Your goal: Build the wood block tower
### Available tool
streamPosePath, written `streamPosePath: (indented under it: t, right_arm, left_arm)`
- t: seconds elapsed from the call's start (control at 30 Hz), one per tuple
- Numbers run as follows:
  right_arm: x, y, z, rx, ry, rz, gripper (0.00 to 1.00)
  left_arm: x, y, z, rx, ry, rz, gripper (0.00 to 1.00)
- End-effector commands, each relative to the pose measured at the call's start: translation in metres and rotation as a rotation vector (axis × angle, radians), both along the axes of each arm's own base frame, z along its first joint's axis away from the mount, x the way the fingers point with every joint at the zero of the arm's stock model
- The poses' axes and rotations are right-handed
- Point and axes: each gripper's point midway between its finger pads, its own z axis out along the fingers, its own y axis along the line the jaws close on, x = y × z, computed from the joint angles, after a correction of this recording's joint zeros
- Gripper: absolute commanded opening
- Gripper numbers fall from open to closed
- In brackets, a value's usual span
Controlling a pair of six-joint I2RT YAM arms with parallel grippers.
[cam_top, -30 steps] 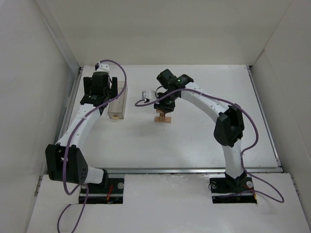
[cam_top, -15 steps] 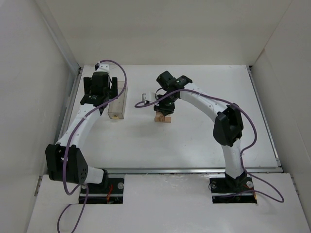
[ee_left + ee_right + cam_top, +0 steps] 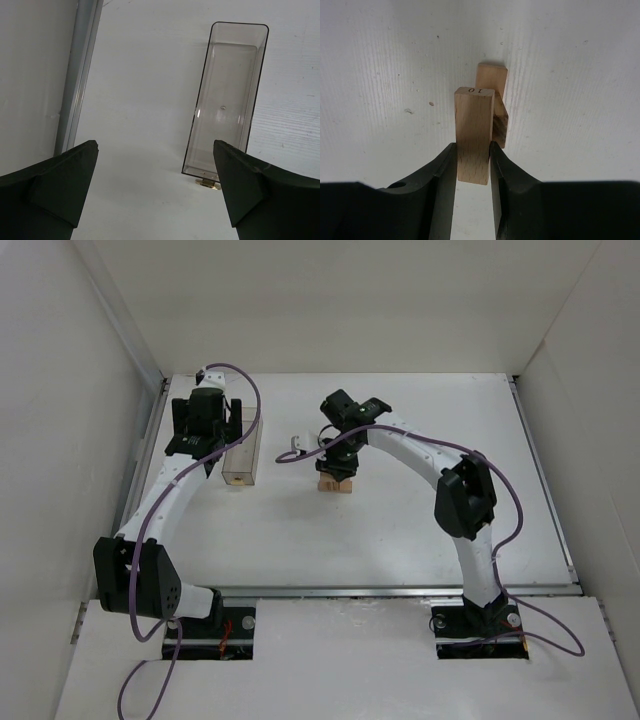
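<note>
Block (image 3: 474, 135) pinched between right jaws, above tower (image 3: 492, 80).

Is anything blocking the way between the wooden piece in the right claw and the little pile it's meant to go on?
Nothing visible does. The right gripper is shut on a wood block right over the laid blocks, with no object between them. The clear box sits off to the left, under the open left gripper.
</note>
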Motion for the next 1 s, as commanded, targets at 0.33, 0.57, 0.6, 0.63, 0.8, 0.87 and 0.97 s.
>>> streamPosePath:
  t: [0.33,0.57,0.6,0.63,0.8,0.87,0.97]
  right_arm:
    - [0.003,0.006,0.003,0.026,-0.008,0.018,0.00]
    - [0.008,0.012,0.020,0.061,-0.039,0.022,0.00]
    - [0.008,0.012,0.020,0.061,-0.039,0.022,0.00]
    - [0.008,0.012,0.020,0.061,-0.039,0.022,0.00]
    - [0.007,0.014,0.020,0.068,-0.033,0.025,0.00]
    - [0.005,0.012,0.016,0.061,-0.025,0.025,0.00]
    - [0.008,0.009,0.016,0.061,-0.025,0.016,0.00]
  left_arm:
    - [-0.003,0.002,0.009,-0.020,-0.042,0.012,1.00]
    - [-0.004,0.001,0.004,-0.023,-0.032,0.005,1.00]
    - [-0.004,0.001,0.004,-0.023,-0.032,0.005,1.00]
    - [-0.004,0.001,0.004,-0.023,-0.032,0.005,1.00]
    - [-0.004,0.001,0.004,-0.023,-0.032,0.005,1.00]
    - [-0.003,0.001,0.006,-0.017,-0.039,0.000,1.00]
    - [-0.003,0.001,0.006,-0.017,-0.039,0.000,1.00]
